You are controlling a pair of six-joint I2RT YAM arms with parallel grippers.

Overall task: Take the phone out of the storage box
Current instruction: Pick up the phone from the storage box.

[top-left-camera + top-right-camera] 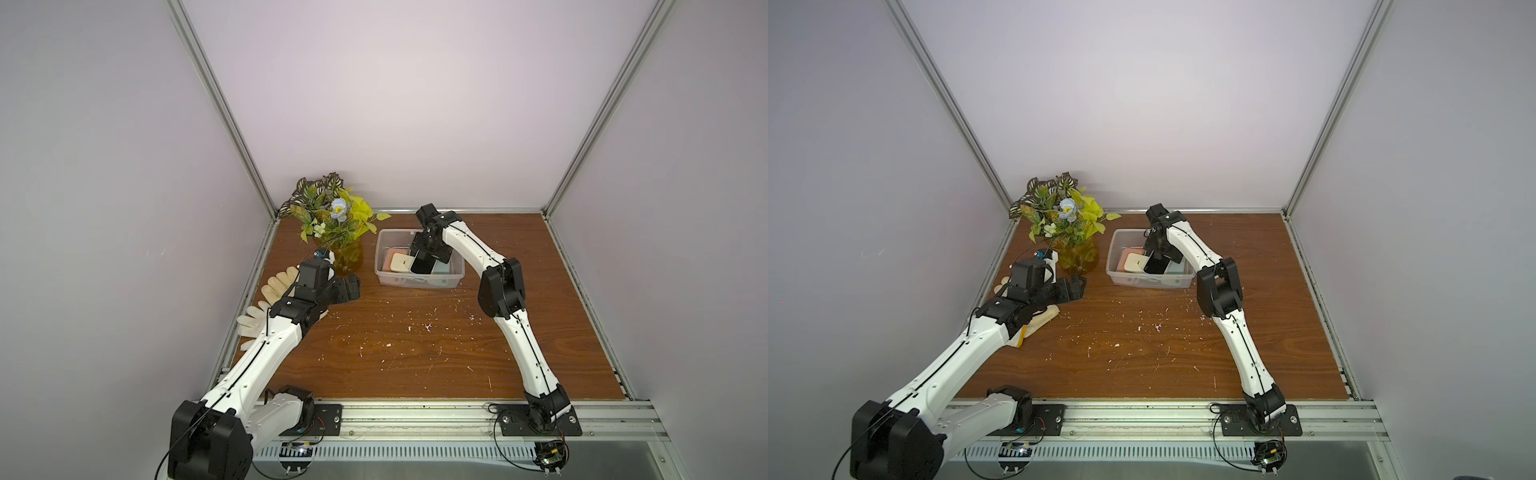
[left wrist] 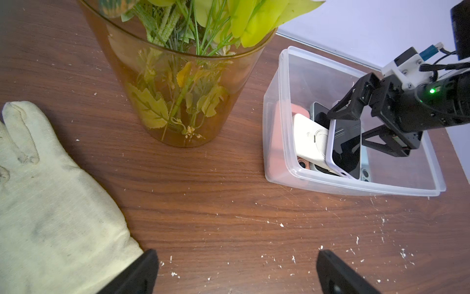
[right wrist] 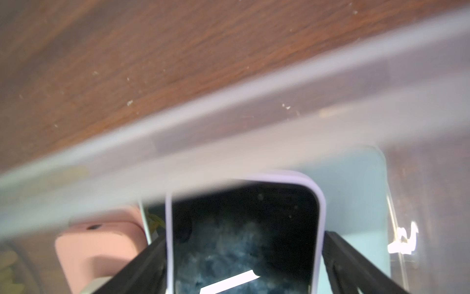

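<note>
The table (image 1: 415, 353) is dark brown wood-grain with a semi-matt finish, scratched and dotted with white flecks. The storage box (image 2: 356, 189) is clear, colourless plastic, smooth and faintly cloudy. Inside it, the phone (image 2: 347, 150) has a glossy black glass face that catches reflections, edged by a matt pale lilac case. Beside it lie a matt pink case (image 2: 300, 110) and a smooth cream case (image 2: 310, 140). The vase (image 2: 178, 89) is shiny, see-through amber. The glove (image 2: 50, 203) is cream woven cloth, smudged grey. The fingers (image 2: 342, 113) are matt black plastic.
</note>
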